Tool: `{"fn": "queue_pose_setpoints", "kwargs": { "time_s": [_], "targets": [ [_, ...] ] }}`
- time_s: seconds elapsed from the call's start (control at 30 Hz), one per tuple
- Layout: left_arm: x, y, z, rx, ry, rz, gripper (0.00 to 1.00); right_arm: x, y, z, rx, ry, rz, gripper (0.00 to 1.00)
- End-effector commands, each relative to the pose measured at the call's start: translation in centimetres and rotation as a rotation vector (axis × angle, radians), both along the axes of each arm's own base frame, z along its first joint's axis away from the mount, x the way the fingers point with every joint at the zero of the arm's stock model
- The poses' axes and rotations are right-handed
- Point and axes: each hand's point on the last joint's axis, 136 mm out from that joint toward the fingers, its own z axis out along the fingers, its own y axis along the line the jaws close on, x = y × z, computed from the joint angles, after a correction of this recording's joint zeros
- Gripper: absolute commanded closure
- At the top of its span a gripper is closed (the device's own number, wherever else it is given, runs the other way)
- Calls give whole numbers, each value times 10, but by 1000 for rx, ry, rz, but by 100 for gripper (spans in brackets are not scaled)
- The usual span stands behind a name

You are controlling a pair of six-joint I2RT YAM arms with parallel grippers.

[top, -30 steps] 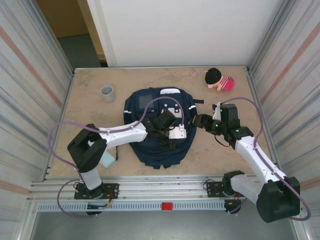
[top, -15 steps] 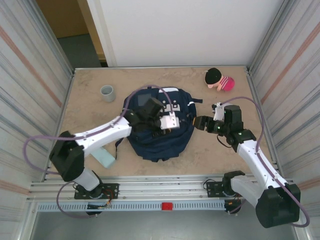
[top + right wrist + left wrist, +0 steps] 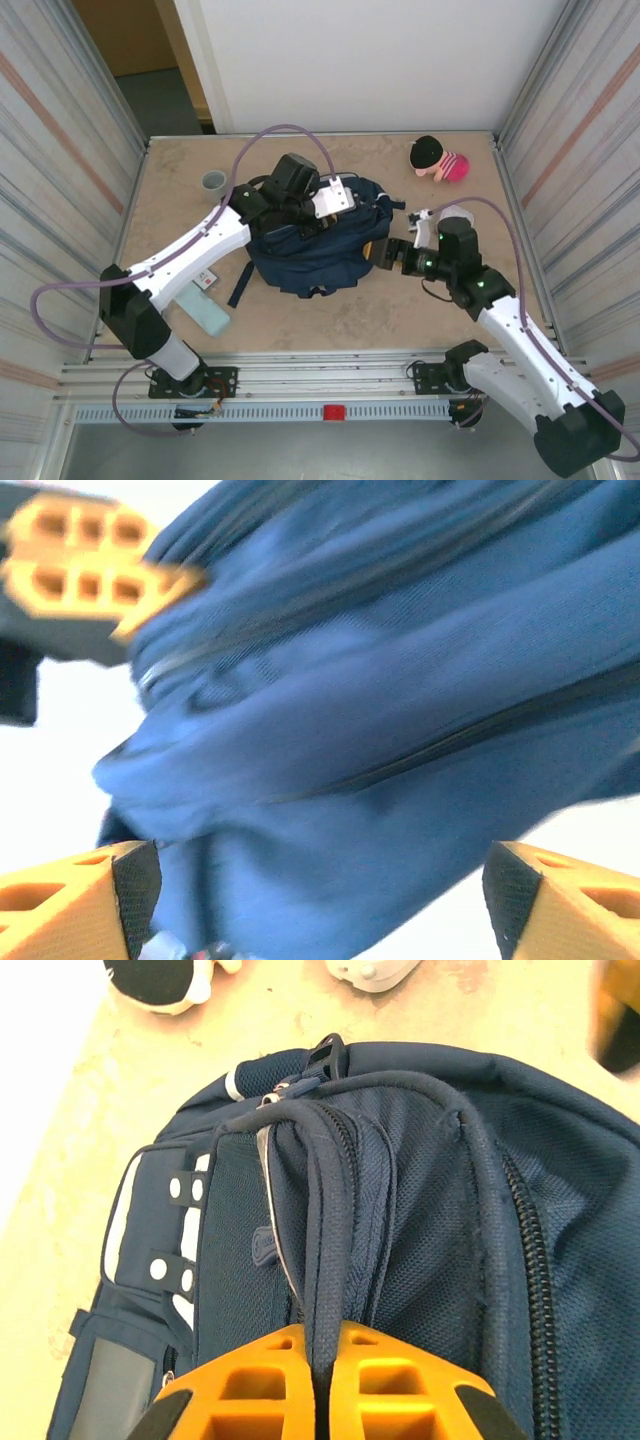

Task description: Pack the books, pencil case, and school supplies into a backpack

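Flanking the backpack (image 3: 310, 265) sit cup (image 3: 213, 181) and plush toy (image 3: 440, 160).

The backpack (image 3: 310, 265) blocks the centre (plush toy (image 3: 440, 160) beyond); tabletop (image 3: 400, 170) between open.

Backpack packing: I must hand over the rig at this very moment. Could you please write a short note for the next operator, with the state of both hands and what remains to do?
Left hand: shut on a zipped edge of the backpack, which is bunched up under it.
Right hand: open at the backpack's right side, gripping nothing.
Pencil case: flat on the table near the left arm's base, outside the backpack.
Done: nothing visibly packed; whether the books are inside cannot be told.
Left: get the backpack open if it is not, then put in the pencil case.
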Motion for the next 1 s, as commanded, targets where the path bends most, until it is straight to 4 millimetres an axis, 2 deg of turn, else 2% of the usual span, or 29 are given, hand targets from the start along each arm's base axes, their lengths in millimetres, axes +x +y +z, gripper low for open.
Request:
{"fn": "queue_pose_setpoints", "kwargs": {
  "time_s": [0.0,0.1,0.27,0.47,0.6,0.73,0.8,0.97],
  "targets": [
    [26,-9,46,-154,-68,135,100,-20,20,1,108,157,13,14],
    [29,-13,48,-195,-50,175,100,-23,19,-8,89,234,-38,14],
    [28,-22,50,-221,-45,185,100,-26,11,-35,26,329,-110,14],
    [27,-24,66,-244,-54,193,100,-18,22,-39,47,286,-103,14],
    [21,-26,80,-287,-45,182,100,-7,33,-39,78,206,-74,18],
    [18,-26,91,-291,-73,158,100,5,15,-75,-78,231,-182,37],
    [17,-25,99,-277,-93,135,100,8,11,-95,-99,248,-221,46],
    [12,-20,116,-231,-155,78,100,4,4,-127,-138,246,-268,55]
  ]
}}
